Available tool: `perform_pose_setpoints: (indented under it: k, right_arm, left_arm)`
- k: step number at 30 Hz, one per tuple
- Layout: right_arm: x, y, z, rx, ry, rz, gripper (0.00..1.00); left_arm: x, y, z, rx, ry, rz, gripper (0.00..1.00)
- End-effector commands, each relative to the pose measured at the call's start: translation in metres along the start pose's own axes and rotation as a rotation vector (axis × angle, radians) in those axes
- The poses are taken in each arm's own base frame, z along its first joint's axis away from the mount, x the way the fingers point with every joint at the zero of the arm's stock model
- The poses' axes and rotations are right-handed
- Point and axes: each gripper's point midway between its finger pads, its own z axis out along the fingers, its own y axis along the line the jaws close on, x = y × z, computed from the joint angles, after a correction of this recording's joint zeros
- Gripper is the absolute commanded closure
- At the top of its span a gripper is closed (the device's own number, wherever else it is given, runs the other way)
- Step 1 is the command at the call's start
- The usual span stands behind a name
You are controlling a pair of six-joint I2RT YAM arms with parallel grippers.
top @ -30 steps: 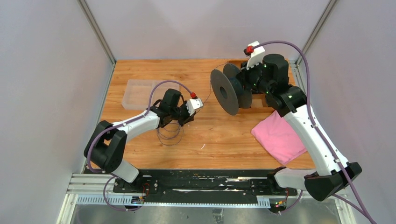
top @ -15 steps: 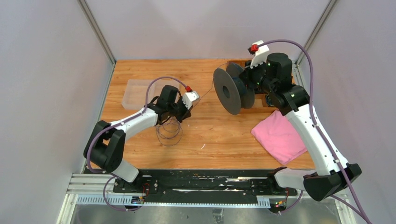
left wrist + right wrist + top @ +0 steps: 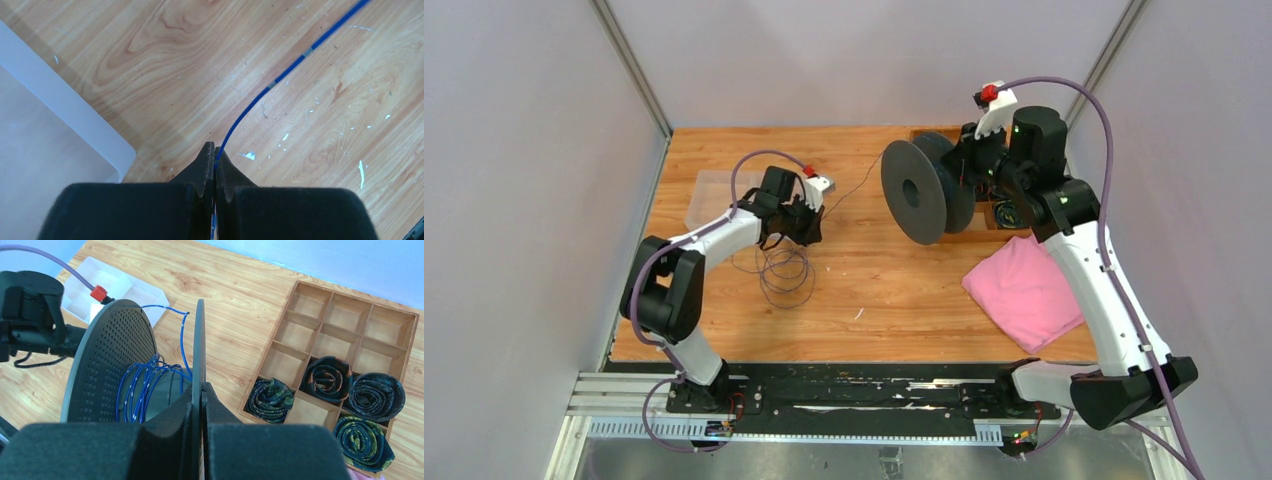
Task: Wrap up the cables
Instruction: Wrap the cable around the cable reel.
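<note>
The cable is a thin blue wire. Loose loops of it (image 3: 786,270) lie on the wooden table under my left arm. One strand (image 3: 290,67) rises from my left gripper (image 3: 215,152) toward the spool. In the top view the left gripper (image 3: 809,222) is shut on this strand, just right of the clear tray. My right gripper (image 3: 201,387) is shut on the thin rim of the black spool's near flange (image 3: 199,340), holding the spool (image 3: 914,192) upright above the table. Several blue turns (image 3: 145,385) lie around its hub behind the perforated flange (image 3: 110,365).
A clear plastic tray (image 3: 719,200) sits at the back left, its corner (image 3: 50,135) beside my left fingers. A wooden compartment box (image 3: 345,315) with rolled dark ties stands at the back right. A pink cloth (image 3: 1024,290) lies at the right front.
My left gripper has closed on the cable and moved back and left toward the tray, pulling the strand. The right arm has shifted the spool slightly right and turned it.
</note>
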Motion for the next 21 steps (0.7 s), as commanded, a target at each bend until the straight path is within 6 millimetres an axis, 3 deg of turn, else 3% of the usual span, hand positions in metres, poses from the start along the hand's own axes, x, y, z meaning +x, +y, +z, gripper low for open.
perform_pose_setpoints:
  k: [1,10,21]
  right_arm:
    - [-0.041,0.005,-0.011,-0.040,-0.113,0.045,0.99]
    - [-0.056,-0.004,-0.012,-0.009,-0.139,0.106,0.99]
    - [-0.065,-0.032,0.000,0.128,-0.144,0.196,0.99]
  left_arm:
    - [-0.002,0.004,0.001,-0.022,0.032,-0.025,1.00]
    - [0.006,0.006,0.001,-0.061,0.077,0.031,1.00]
    - [-0.002,-0.048,0.005,-0.004,0.090,0.262,1.00]
